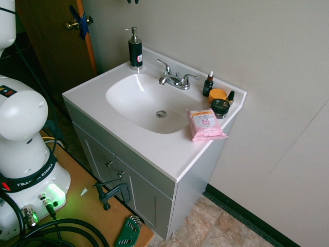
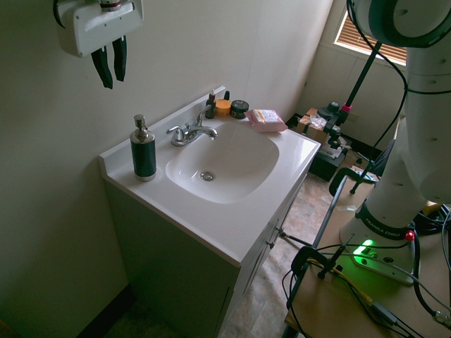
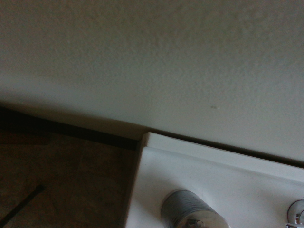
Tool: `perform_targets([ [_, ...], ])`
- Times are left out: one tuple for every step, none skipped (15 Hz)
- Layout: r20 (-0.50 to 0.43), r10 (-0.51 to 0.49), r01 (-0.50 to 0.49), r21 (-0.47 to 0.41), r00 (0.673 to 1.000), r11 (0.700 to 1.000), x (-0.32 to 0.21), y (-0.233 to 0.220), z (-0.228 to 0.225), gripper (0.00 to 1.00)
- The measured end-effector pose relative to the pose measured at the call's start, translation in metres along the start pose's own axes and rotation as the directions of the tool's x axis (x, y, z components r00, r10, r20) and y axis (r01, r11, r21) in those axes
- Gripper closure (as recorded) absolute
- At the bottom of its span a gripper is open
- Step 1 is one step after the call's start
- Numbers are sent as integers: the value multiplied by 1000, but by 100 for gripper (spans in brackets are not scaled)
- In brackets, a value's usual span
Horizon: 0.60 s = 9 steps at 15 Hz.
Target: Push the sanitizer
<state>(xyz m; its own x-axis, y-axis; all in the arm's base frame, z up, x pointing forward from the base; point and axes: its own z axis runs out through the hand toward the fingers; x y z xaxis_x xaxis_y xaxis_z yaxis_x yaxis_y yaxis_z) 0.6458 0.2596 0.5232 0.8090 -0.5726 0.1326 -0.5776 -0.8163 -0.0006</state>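
The gripper (image 2: 110, 63) hangs empty, fingers a little apart, about level with the top of the sanitizer (image 2: 143, 149) standing on the counter corner beside the faucet (image 2: 189, 132), so a push landing near its pump head would likely topple it toward the basin.

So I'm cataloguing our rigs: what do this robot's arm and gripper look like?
The arm is glossy white with rounded segments, dark joint rings and black cables running along it. Its base carries a black band with white lettering and a green light. The gripper has a white boxy body and two dark fingers.
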Motion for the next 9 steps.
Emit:
perform_targets([
  [1, 5, -5, -1, 1000, 1000, 0, 0, 1, 100],
  [2, 12, -12, -3, 1000, 1000, 0, 0, 2, 100],
  [3, 18, -18, -8, 1000, 1000, 0, 2, 3, 100],
  [7, 23, -23, -15, 1000, 1000, -1, 6, 6, 100],
  [10, 28, -28, -24, 1000, 999, -2, 10, 12, 100],
  [13, 32, -31, -33, 999, 999, -5, 16, 17, 100],
  [15, 35, -34, -36, 999, 999, -8, 21, 23, 100],
  [20, 39, -38, -39, 999, 999, -12, 26, 29, 100],
  [25, 39, -38, -42, 999, 998, -18, 31, 34, 100],
])
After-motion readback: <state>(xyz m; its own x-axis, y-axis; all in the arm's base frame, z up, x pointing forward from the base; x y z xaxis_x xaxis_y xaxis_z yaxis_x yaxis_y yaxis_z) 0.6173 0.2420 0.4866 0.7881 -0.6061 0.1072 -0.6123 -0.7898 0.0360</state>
